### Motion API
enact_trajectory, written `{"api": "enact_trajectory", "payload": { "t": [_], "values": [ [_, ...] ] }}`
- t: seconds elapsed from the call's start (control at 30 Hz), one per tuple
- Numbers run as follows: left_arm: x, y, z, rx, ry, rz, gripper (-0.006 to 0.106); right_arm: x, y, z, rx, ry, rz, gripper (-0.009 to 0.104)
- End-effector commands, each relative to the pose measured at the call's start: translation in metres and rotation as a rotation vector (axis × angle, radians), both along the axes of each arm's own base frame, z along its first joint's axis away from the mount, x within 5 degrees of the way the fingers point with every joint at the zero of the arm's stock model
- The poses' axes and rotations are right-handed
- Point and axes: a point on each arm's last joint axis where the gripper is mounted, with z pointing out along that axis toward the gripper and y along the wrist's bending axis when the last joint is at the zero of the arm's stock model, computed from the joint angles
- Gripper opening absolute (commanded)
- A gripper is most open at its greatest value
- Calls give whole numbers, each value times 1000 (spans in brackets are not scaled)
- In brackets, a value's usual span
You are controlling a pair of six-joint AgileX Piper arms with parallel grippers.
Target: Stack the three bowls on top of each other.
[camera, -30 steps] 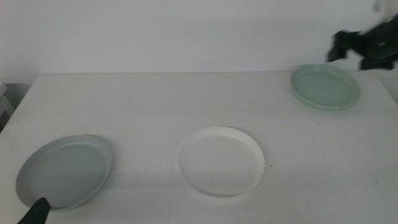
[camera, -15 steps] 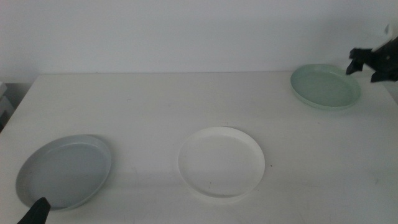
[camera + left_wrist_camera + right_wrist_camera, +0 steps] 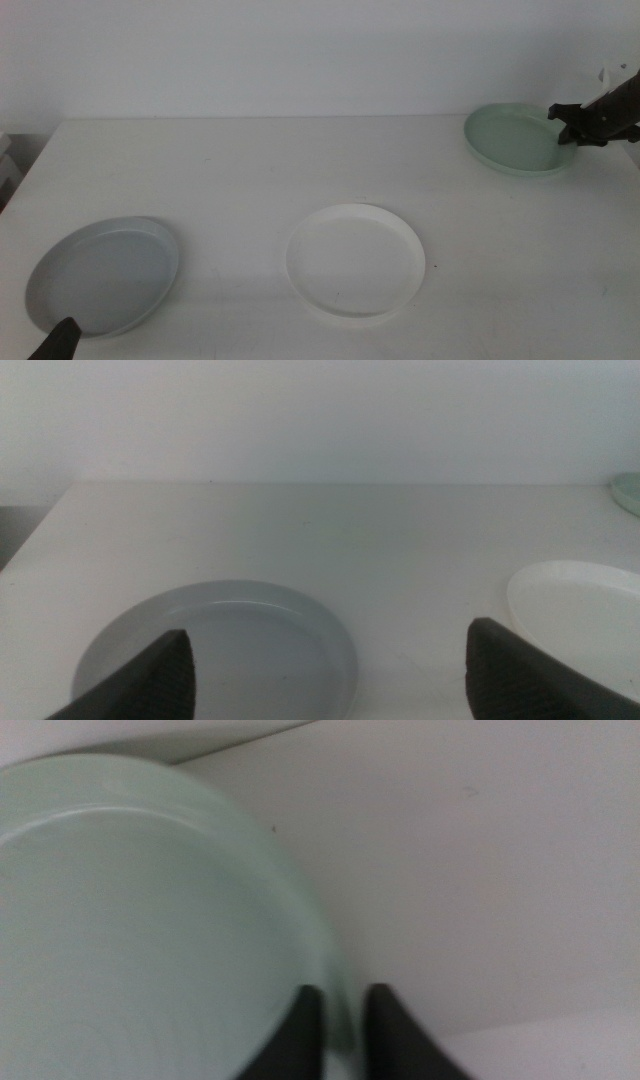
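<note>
Where right tool (image 3: 343,1020) sits | seemingly straddling pale green bowl (image 3: 130,930) rim

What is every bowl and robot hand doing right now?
pale green bowl: far right on the table, rim between the right gripper's jaws, looks a little tilted.
white bowl: flat on the table, middle, alone, empty.
grey-blue bowl: flat on the table, near left, alone, empty.
right gripper: jaws nearly closed on the green bowl's rim.
left gripper: open, waiting above the grey-blue bowl's near edge, holding nothing.
</note>
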Motion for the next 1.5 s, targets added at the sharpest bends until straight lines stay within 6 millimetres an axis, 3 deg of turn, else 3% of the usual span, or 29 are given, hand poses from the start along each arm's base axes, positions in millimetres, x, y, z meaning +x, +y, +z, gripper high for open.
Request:
{"api": "enact_trajectory", "payload": {
  "t": [0.0, 0.17, 0.27, 0.37, 0.53, 0.73, 0.87, 1.0, 1.2, 1.47],
  "values": [
    [-1, 2, 9, -30, -88, 17, 92, 1, -1, 53, -20, -130, 7, -1],
    [-1, 2, 9, -30, -88, 17, 92, -6, 6, 78, -26, -169, 90, -1],
    [-1, 2, 9, -30, -88, 17, 92, -25, 15, 104, 10, -211, 117, -1],
    [-1, 2, 9, -30, -88, 17, 92, -56, 28, 122, 43, -273, 122, -1],
    [-1, 2, 9, -30, -88, 17, 92, -133, 65, 140, 55, -373, 92, -1],
    [-1, 2, 9, -30, -88, 17, 92, -214, 127, 141, 141, -358, 176, -1],
    [-1, 2, 9, -30, -88, 17, 92, -246, 162, 132, 165, -336, 240, -1],
    [-1, 2, 9, -30, -88, 17, 92, -260, 190, 117, 198, -277, 301, -1],
    [-1, 2, 9, -30, -88, 17, 92, -258, 224, 95, 183, -238, 344, -1],
    [-1, 2, 9, -29, -88, 17, 92, -248, 239, 54, 147, -137, 358, -1]
  ]
}}
